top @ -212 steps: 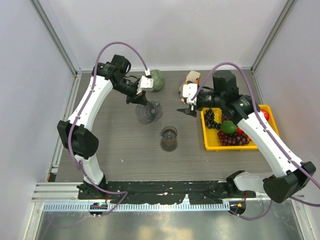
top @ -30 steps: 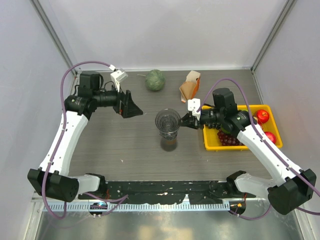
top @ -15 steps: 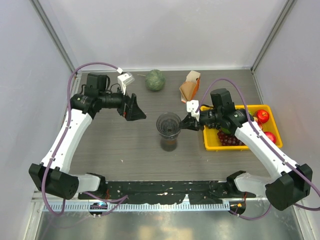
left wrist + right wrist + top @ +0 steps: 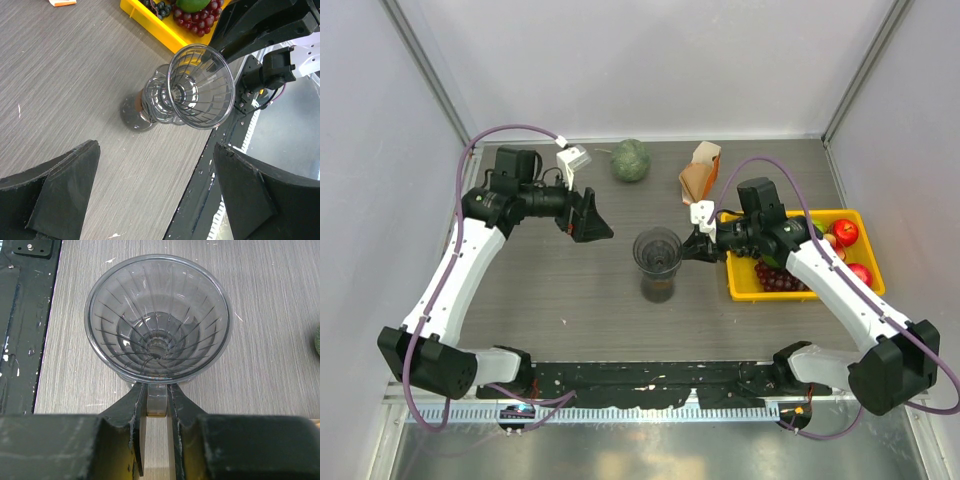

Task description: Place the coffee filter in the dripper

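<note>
The dripper (image 4: 657,247), a smoky see-through ribbed funnel, sits over the glass jug (image 4: 658,288) at mid-table; whether it rests on the jug I cannot tell. My right gripper (image 4: 694,245) is shut on the dripper's small side handle (image 4: 156,402), with the bowl (image 4: 157,315) just beyond the fingers. To the dripper's left my left gripper (image 4: 591,222) is open and holds nothing. In the left wrist view the dripper (image 4: 200,85) lies well ahead of that gripper (image 4: 155,147). A single coffee filter is out of view.
A white-orange pack of brown papers (image 4: 700,170) stands at the back, right of a green melon (image 4: 630,160). A yellow tray (image 4: 740,292) of grapes and fruit lies at the right, partly under my right arm. Tray edge (image 4: 150,25) shows beyond the jug (image 4: 134,111).
Over the last second my left gripper swung right and slightly down, towards the dripper, then stopped. The right gripper edged a little left and keeps its hold on the handle.
</note>
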`<action>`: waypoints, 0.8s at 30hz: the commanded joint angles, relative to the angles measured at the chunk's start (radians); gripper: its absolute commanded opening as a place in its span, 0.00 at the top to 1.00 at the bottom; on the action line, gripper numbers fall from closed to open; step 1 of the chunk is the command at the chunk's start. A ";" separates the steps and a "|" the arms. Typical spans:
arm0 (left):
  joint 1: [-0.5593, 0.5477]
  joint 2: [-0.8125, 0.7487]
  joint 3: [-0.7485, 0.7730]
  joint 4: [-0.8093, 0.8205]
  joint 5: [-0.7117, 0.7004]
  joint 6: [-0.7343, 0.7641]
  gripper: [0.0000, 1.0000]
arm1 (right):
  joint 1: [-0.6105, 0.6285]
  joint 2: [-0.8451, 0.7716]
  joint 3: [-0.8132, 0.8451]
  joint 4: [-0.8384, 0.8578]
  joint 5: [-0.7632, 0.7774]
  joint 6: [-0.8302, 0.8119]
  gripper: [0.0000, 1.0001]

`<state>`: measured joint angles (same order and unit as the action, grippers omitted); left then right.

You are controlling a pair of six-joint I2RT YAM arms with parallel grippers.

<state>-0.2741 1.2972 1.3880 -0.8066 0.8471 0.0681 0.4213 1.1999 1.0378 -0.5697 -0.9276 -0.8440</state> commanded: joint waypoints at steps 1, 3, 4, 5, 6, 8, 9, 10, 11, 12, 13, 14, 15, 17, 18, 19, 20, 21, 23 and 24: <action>-0.007 -0.003 0.029 -0.002 -0.003 0.006 0.00 | -0.004 0.006 0.007 0.021 -0.027 -0.020 0.95; -0.008 -0.003 0.028 0.000 -0.003 0.004 0.00 | -0.003 0.009 0.004 0.021 -0.027 -0.021 0.95; -0.008 -0.001 0.029 -0.002 -0.005 0.004 0.01 | -0.003 0.009 0.001 0.022 -0.027 -0.021 0.95; -0.010 0.001 0.029 -0.005 -0.003 0.004 0.00 | -0.003 0.009 0.001 0.025 -0.027 -0.020 0.95; -0.011 0.001 0.031 -0.005 -0.002 0.002 0.01 | -0.003 0.010 -0.005 0.033 -0.025 -0.017 0.95; -0.014 0.001 0.031 -0.003 -0.002 0.004 0.00 | -0.003 0.012 -0.012 0.040 -0.022 -0.013 0.95; -0.014 0.001 0.031 -0.003 -0.003 0.002 0.00 | -0.001 0.012 -0.013 0.042 -0.022 -0.012 0.95; -0.016 0.001 0.029 -0.003 -0.002 -0.001 0.01 | -0.003 0.015 -0.015 0.045 -0.020 -0.012 0.95; -0.016 0.001 0.026 -0.006 -0.002 0.001 0.01 | -0.003 0.016 -0.016 0.045 -0.020 -0.010 0.94; -0.017 -0.001 0.025 -0.005 -0.002 -0.002 0.00 | -0.003 0.020 -0.018 0.044 -0.017 -0.013 0.94; -0.017 0.001 0.026 -0.008 0.000 -0.002 0.00 | -0.003 0.020 -0.021 0.045 -0.016 -0.017 0.94; -0.017 0.001 0.023 -0.006 -0.002 -0.001 0.00 | -0.003 0.018 -0.022 0.044 -0.014 -0.020 0.93; -0.019 0.001 0.022 -0.006 -0.002 -0.001 0.01 | -0.003 0.021 -0.022 0.047 -0.013 -0.020 0.93; -0.019 0.001 0.020 -0.006 0.000 -0.002 0.00 | -0.003 0.024 -0.021 0.050 -0.014 -0.017 0.92; -0.019 0.001 0.022 -0.006 -0.003 -0.001 0.00 | -0.003 0.026 -0.021 0.051 -0.014 -0.014 0.92; -0.019 0.001 0.020 -0.008 -0.003 -0.002 0.00 | -0.003 0.027 -0.021 0.051 -0.016 -0.012 0.92; -0.019 -0.002 0.017 -0.005 0.000 -0.002 0.01 | -0.003 0.027 -0.019 0.053 -0.016 -0.012 0.92; -0.019 -0.001 0.019 -0.005 0.000 -0.002 0.00 | -0.004 0.029 -0.018 0.053 -0.017 -0.010 0.92; -0.019 0.001 0.019 -0.005 0.000 -0.005 0.01 | -0.004 0.033 -0.015 0.059 -0.022 -0.006 0.92; -0.019 0.001 0.019 -0.005 0.000 -0.005 0.01 | -0.003 0.032 -0.013 0.063 -0.022 -0.001 0.92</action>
<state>-0.2878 1.2980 1.3880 -0.8127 0.8448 0.0616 0.4213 1.2297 1.0107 -0.5587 -0.9257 -0.8471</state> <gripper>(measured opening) 0.994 0.222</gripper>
